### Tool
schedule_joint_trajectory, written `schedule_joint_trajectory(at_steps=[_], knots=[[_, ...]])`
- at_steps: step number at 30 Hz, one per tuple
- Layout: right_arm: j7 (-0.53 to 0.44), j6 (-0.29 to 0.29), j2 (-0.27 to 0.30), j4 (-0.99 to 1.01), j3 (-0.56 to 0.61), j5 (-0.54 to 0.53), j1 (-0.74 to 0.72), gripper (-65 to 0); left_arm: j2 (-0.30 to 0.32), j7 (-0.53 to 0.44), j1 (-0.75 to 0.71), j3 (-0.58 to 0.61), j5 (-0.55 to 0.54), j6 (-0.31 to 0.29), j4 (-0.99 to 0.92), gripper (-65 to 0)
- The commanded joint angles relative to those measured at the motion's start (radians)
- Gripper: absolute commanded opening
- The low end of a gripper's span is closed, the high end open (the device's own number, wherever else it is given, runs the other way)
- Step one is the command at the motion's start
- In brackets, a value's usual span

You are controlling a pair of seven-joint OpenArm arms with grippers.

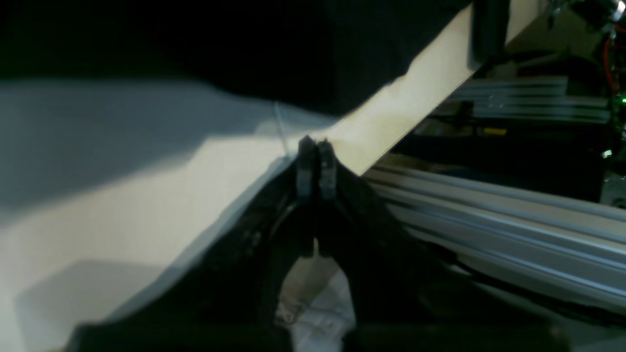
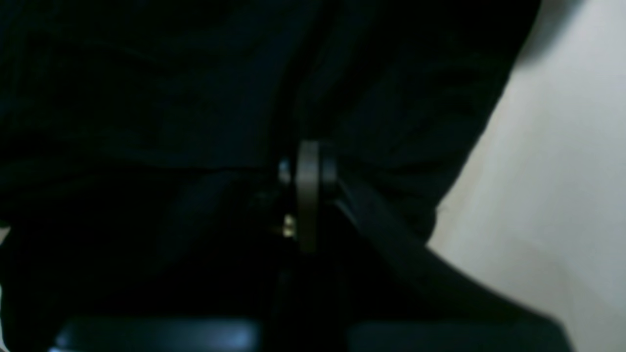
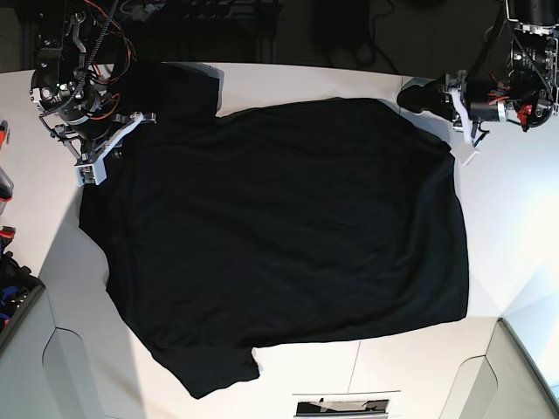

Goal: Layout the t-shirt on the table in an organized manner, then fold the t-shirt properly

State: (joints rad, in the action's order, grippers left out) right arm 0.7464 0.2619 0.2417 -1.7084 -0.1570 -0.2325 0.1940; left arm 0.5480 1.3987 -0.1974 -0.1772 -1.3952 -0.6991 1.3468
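The white tabletop carries the black t-shirt, which lies spread flat over its middle. The left end effector is closed beside the cloth's edge, holding nothing. The right end effector is closed too, perhaps pinching the dark cloth.

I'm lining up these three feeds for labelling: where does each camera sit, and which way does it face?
Left wrist: on the left arm, looking along its shut left gripper at the table edge and black t-shirt.
Right wrist: on the right arm, its shut right gripper against dark cloth.
Base: overhead, looking down; both arms show at the top corners.
All three share the t-shirt and table.
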Motion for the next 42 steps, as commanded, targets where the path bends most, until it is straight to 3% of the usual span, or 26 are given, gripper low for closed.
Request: schedule_joint_trajectory(at_steps=[1, 3, 10, 15, 23, 29, 32, 37, 42], knots=[[0.043, 0.0, 0.008, -0.002, -0.001, 0.004, 0.006, -65.0, 0.017, -0.002, 0.018, -0.008, -0.015, 0.001, 0.014, -65.0], [0.046, 0.0, 0.008, -0.002, -0.001, 0.004, 0.006, -65.0, 0.017, -0.043, 0.018, -0.008, 0.023, 0.001, 0.014, -65.0], [0.062, 0.0, 0.007, -0.002, -0.001, 0.003, 0.006, -65.0, 0.017, -0.241, 0.016, -0.008, 0.359, 0.001, 0.014, -65.0], [0.061, 0.0, 0.008, -0.002, -0.001, -0.001, 0.006, -65.0, 0.006, -0.387, 0.031, -0.005, 0.468, 0.001, 0.015, -65.0], [0.054, 0.0, 0.007, -0.002, -0.001, -0.023, 0.006, -65.0, -0.131, -0.408, 0.216, -0.005, 0.562, 0.001, 0.014, -65.0], [0.059, 0.0, 0.007, -0.002, -0.001, -0.022, 0.007, -65.0, -0.137, -0.409, 0.365, 0.004, 0.565, 0.001, 0.014, -65.0], [0.059, 0.0, 0.008, -0.002, -0.001, -0.022, 0.006, -65.0, -0.149, -0.431, 0.415, 0.076, 0.587, 0.001, 0.011, -65.0], [0.059, 0.0, 0.007, -0.003, -0.001, -0.022, 0.006, -65.0, -0.208, -0.536, 0.491, 0.227, 0.778, 0.001, -0.056, -65.0], [0.066, 0.0, 0.007, -0.003, -0.001, -0.022, 0.01, -65.0, -0.235, -0.579, 0.555, 0.263, 0.822, 0.001, -0.176, -65.0]])
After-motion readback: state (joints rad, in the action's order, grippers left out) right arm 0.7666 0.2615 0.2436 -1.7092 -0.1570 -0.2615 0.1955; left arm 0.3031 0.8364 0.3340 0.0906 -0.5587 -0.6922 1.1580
